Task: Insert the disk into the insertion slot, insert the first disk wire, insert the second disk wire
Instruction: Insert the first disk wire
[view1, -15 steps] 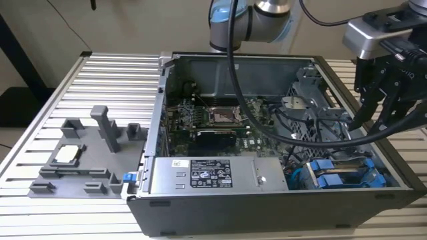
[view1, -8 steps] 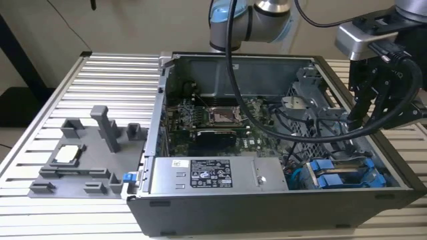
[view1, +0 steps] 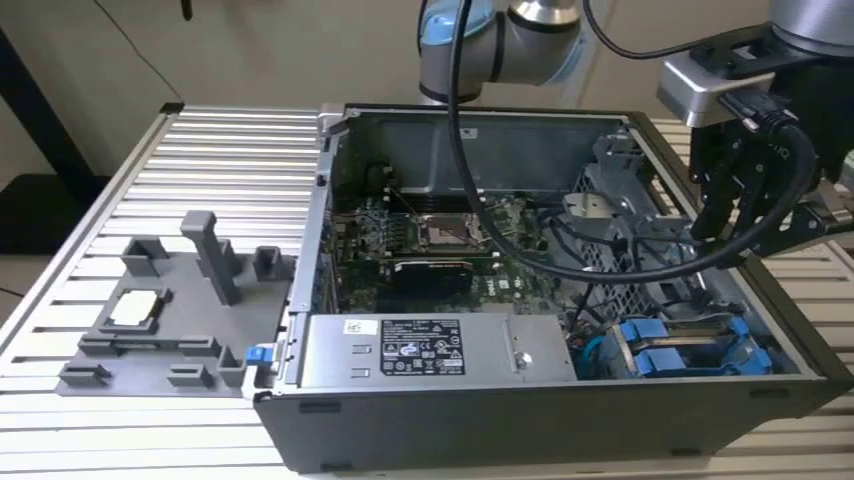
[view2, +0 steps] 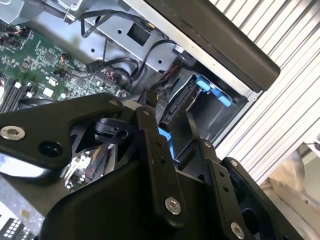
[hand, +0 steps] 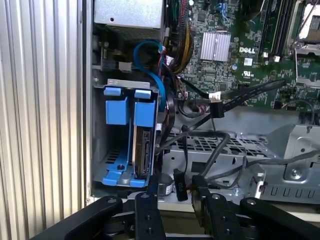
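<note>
Disk (hand: 142, 150): seated on edge in the drive bay (hand: 125, 82) at a corner of the open computer case (view1: 534, 410), just beside the other blue carrier (hand: 116, 111).
Disk's connector edge: bare, facing the arm (no plug on it).
Gripper (hand: 176, 186): close over the bay's mouth, fingers (hand: 151, 186) partly apart, clamping nothing.
Black plug (hand: 180, 186): seen in the gap between them.
Black cables (hand: 215, 150): draped loosely beside the bay.

Robotics lab test bench.
An opened computer case (view1: 534, 415) is set on a slatted aluminium table (view1: 227, 150), with a grey fixture (view1: 187, 322) laid at its nine o'clock.
</note>
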